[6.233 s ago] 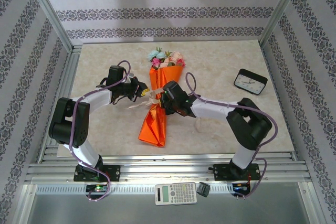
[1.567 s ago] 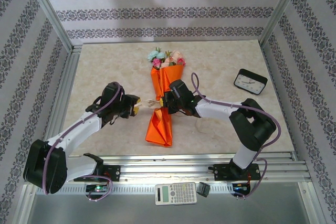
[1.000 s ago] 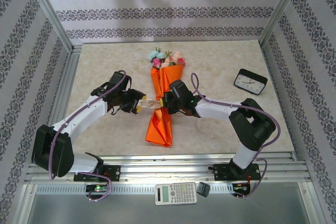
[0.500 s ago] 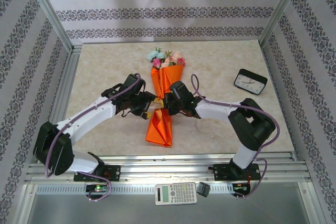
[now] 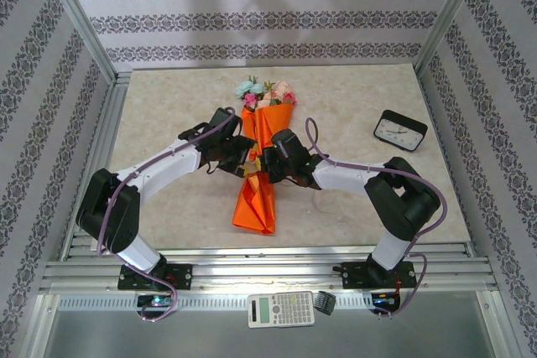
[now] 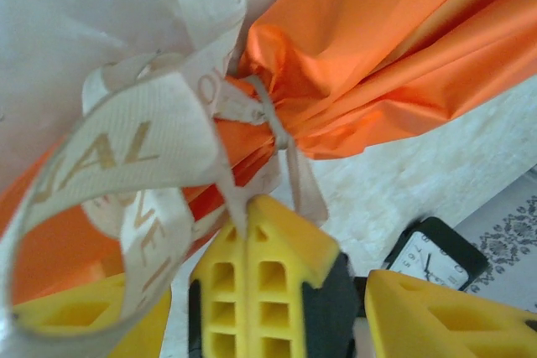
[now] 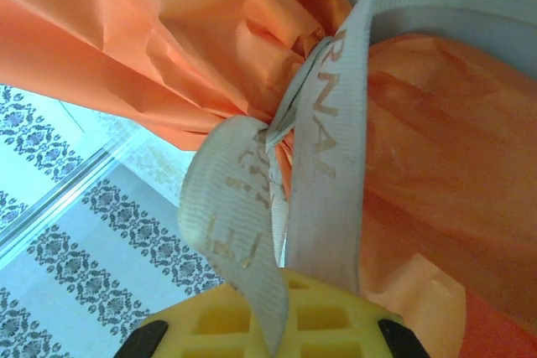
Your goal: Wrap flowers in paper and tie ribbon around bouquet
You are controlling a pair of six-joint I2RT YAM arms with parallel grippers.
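The bouquet lies lengthwise mid-table, an orange paper cone with the flowers at its far end. A beige ribbon is knotted round its pinched waist, with loose loops. My right gripper sits at the waist from the right, shut on a ribbon strand that runs between its yellow fingers. My left gripper presses in from the left and stands open. Its fingers straddle the right gripper's shut fingers, and a ribbon loop drapes over its left finger.
A black alarm clock stands on the table at the right, also behind the fingers in the left wrist view. A calculator and a small black object lie on the front rail. Aluminium frame posts edge the table.
My left gripper has swung right from just left of the bouquet up to its tied waist, and its jaws have widened. The right gripper has stayed put, shut on the ribbon.
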